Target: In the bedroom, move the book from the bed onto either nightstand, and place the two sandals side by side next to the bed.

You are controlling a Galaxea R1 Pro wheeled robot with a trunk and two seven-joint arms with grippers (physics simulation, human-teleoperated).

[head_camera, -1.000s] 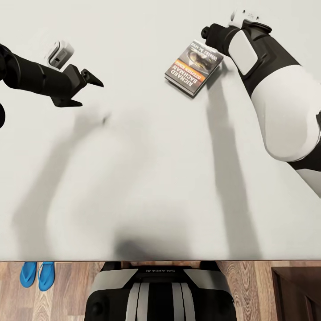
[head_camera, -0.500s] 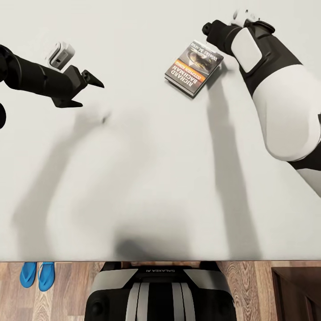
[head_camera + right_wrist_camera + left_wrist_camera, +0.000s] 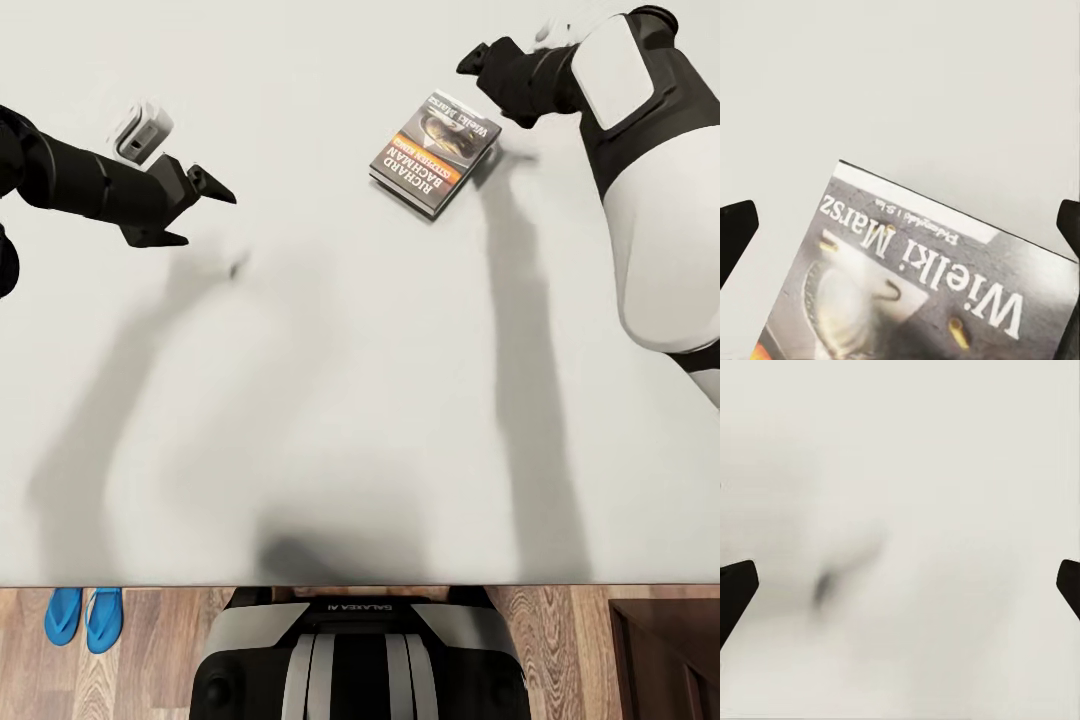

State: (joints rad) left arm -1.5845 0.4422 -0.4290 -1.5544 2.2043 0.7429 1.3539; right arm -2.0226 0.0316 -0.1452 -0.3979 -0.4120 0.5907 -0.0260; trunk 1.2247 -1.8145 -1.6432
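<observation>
The thin dark grey paperback book [image 3: 435, 152] with its orange band lies flat on the plain white mattress of the bed [image 3: 330, 400], not yet moved. The bright blue flip-flop sandals [image 3: 84, 618] sit paired on the floor. My right fingers [image 3: 470, 63] hover spread beside it, gripping nothing; my left fingers [image 3: 205, 210] are spread, empty.

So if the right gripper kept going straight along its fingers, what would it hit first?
Most likely the book, lying on the bed just ahead of the open right gripper; the height above it is hard to judge.
</observation>
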